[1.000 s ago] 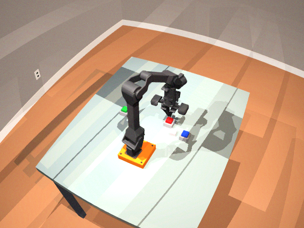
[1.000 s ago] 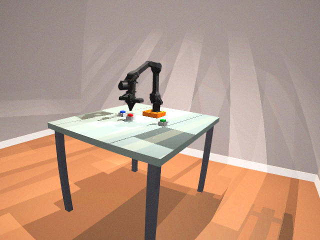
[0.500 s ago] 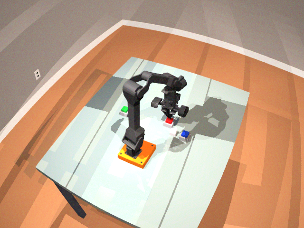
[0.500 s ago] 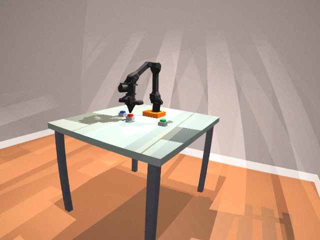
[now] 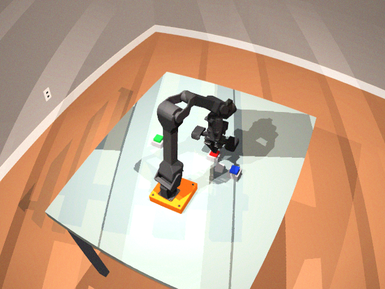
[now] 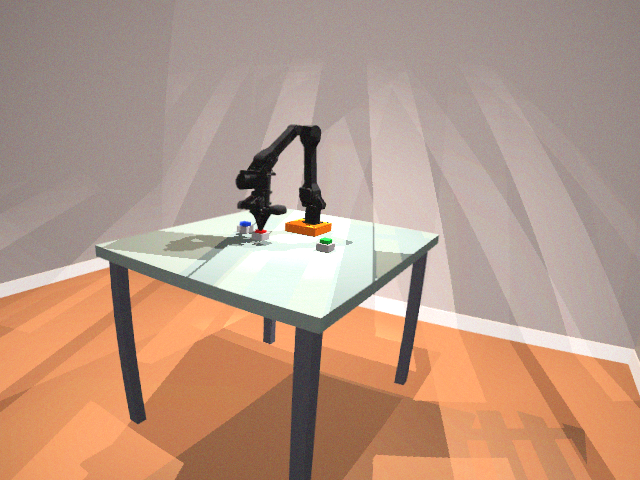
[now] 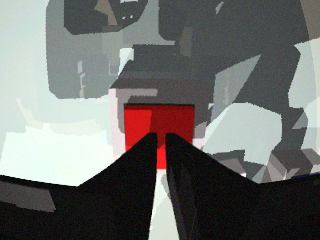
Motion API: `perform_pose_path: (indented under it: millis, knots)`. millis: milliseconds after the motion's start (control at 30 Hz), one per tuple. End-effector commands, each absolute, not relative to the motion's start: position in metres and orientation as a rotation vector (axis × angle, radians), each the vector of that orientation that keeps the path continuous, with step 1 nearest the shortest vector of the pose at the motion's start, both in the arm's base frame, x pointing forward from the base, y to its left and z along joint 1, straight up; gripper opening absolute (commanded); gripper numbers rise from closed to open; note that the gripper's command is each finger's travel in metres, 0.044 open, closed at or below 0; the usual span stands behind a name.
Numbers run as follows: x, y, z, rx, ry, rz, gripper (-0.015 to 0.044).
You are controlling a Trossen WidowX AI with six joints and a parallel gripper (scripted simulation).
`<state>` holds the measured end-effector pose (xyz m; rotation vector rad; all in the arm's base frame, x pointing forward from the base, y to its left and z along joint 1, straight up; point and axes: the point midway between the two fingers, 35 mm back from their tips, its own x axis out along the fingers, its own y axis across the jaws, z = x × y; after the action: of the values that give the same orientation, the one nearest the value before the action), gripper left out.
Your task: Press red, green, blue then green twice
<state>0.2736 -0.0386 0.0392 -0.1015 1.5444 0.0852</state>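
The black two-fingered tool (image 5: 214,151) (image 6: 261,228) (image 7: 160,142), fingertips nearly together and holding nothing, pointed down at the square red button (image 5: 213,153) (image 6: 261,232) (image 7: 137,125), inward from every edge of the pale glassy counter (image 5: 174,261) (image 6: 289,281) (image 7: 30,155). Three buttons stood there: one red, one square blue (image 5: 234,170) (image 6: 245,224), one square green (image 5: 157,138) (image 6: 325,241).

Wrist view: fingertips hide part of the red button (image 5: 214,153) (image 6: 260,231) (image 7: 137,120); blue button (image 5: 234,170) (image 6: 245,224) is mostly cut off at right edge.
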Motion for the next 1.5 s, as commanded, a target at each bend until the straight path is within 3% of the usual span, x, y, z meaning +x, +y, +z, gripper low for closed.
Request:
perform_pose_path:
  millis: [0,400,667,833,1000,1467]
  knots:
    - [0.273,-0.038,0.038,-0.094,1.544,0.086,0.002]
    - [0.274,-0.039,0.041,-0.101,1.544,0.085,0.002]
    - [0.273,-0.038,0.074,-0.094,1.544,0.086,0.002]
    - [0.272,-0.038,0.131,-0.094,1.544,0.086,0.002]
    - [0.272,-0.035,0.133,-0.093,1.543,0.085,0.002]
    - [0.253,0.144,0.134,-0.068,1.547,0.096,0.002]
